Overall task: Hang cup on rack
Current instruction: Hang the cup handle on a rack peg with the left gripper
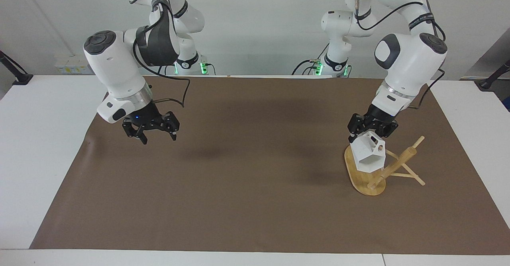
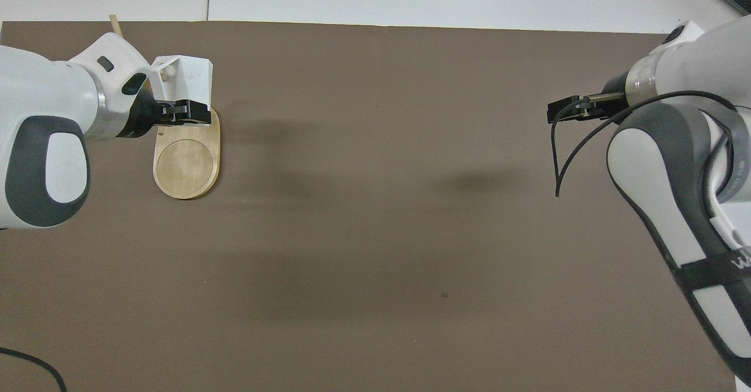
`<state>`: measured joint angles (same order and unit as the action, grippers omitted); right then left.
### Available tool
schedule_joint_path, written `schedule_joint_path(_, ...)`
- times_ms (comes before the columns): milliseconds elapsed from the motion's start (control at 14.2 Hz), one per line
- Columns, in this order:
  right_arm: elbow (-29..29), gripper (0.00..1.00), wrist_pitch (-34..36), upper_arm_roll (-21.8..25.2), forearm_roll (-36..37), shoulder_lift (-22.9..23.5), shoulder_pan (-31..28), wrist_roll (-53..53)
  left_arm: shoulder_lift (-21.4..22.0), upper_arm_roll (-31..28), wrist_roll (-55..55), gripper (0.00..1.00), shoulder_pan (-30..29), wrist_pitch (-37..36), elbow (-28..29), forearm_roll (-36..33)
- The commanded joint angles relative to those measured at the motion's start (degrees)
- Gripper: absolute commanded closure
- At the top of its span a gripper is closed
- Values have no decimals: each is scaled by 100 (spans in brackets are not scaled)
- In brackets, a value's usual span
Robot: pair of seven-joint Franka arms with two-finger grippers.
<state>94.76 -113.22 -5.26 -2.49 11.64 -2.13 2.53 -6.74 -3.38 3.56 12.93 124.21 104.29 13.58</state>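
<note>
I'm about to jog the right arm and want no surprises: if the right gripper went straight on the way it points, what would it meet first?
Probably only the brown mat. The right gripper is open, empty and points down over bare mat at the right arm's end of the table, though its height is hard to judge.
</note>
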Motion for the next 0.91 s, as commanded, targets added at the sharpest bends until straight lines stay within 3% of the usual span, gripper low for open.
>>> schedule_joint_path(0, -10, 0, 291, -28, 389, -136, -7, -16, -73, 40, 618, 100, -62, 86, -111, -102)
schedule_joint_path(421, -54, 0, 704, 270, 416, -320, -15, -16, -55, 40, 972, 100, -141, 68, -58, -66)
schedule_joint_path(842, -72, 0, 1521, 438, 407, -768, -15, -33, -64, 57, 210, 100, -430, 60, -40, 135)
